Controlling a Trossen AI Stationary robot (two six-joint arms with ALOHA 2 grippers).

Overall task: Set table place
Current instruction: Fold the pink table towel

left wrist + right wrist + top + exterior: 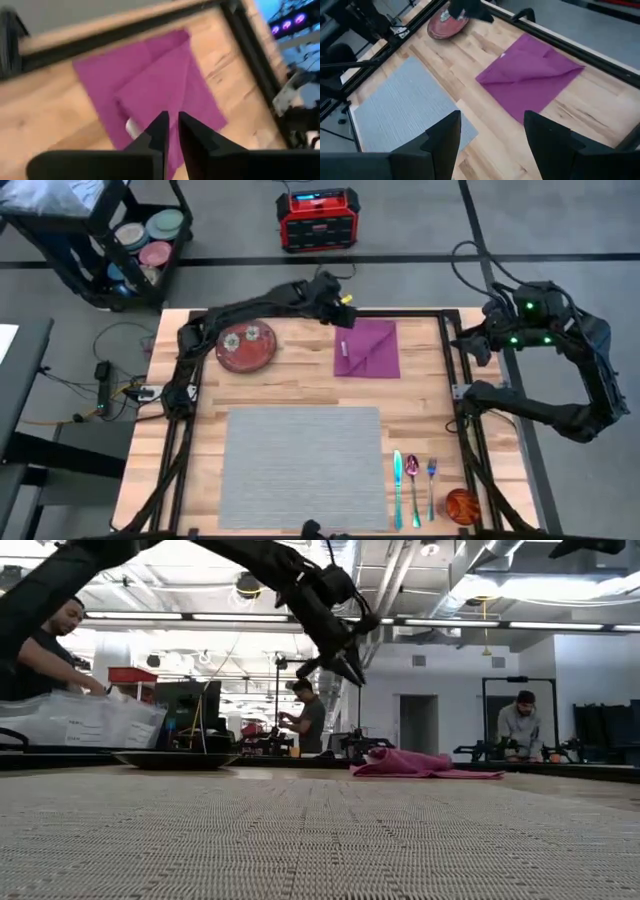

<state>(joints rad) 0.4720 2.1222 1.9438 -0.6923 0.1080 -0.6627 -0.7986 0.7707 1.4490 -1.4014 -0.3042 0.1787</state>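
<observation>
The grey placemat (305, 465) lies flat on the near middle of the wooden table (420, 395). A purple napkin (367, 348) lies folded at the far side, partly rumpled (420, 762). A red plate (246, 346) sits far left of it. My left gripper (345, 315) hangs above the napkin's far left corner, clear of it (345, 665), its fingers slightly open with nothing between them (172, 119). My right gripper (492, 120) stands open off the table's right edge (480, 340), looking toward the napkin (532, 75).
A teal knife (397, 485), a spoon (412, 480) and a fork (431, 480) lie side by side right of the placemat. An orange round object (462, 505) sits at the near right corner. People stand in the room beyond the table (310, 725).
</observation>
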